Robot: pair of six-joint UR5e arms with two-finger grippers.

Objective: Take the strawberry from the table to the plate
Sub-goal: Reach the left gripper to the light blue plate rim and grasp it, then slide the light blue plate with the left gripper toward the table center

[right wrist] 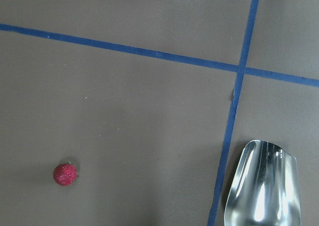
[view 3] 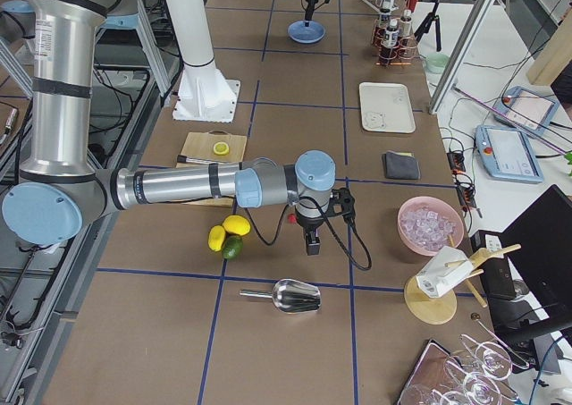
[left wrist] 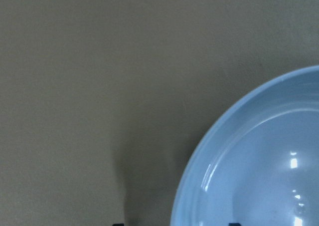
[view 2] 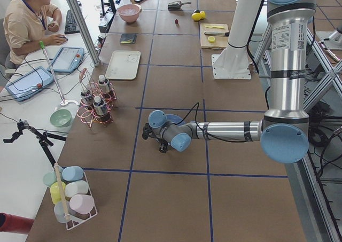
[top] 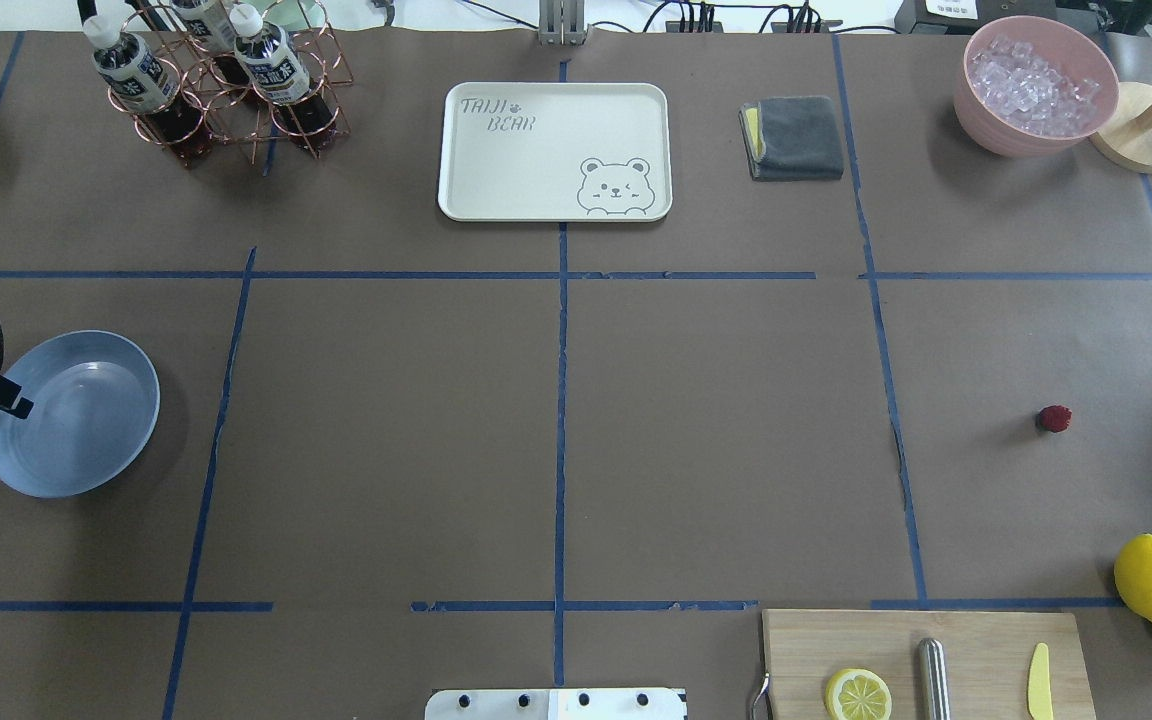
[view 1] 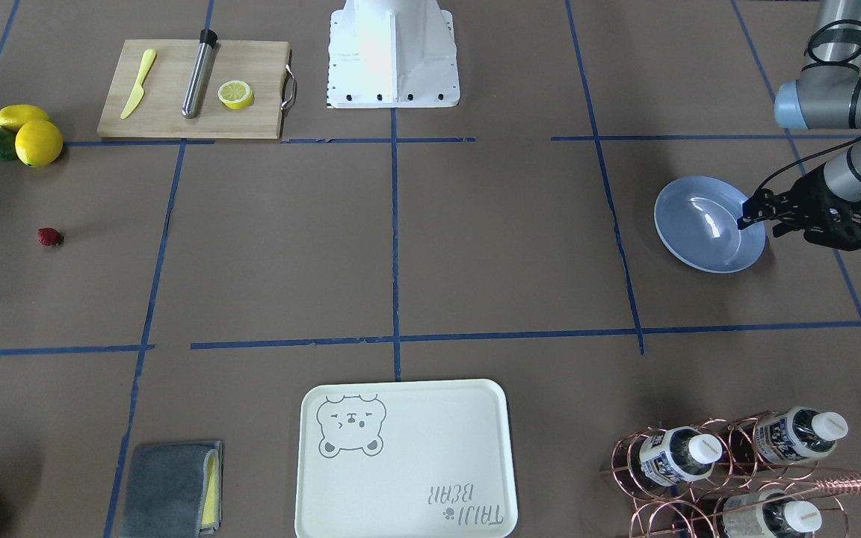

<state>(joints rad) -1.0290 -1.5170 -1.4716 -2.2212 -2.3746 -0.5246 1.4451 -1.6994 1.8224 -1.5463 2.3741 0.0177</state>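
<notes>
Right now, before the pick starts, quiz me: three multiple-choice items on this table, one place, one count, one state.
1. The strawberry lies: A on the plate; B on the bare table; C on the cutting board.
2. Bottles in the copper rack: A two; B three; C five.
3. The lemon on the cutting board is: A whole; B peeled; C cut, flesh up.
Answers: 1 B, it sits alone on brown paper, the plate empty. 2 B, three white caps show. 3 C, its segments face up.
</notes>
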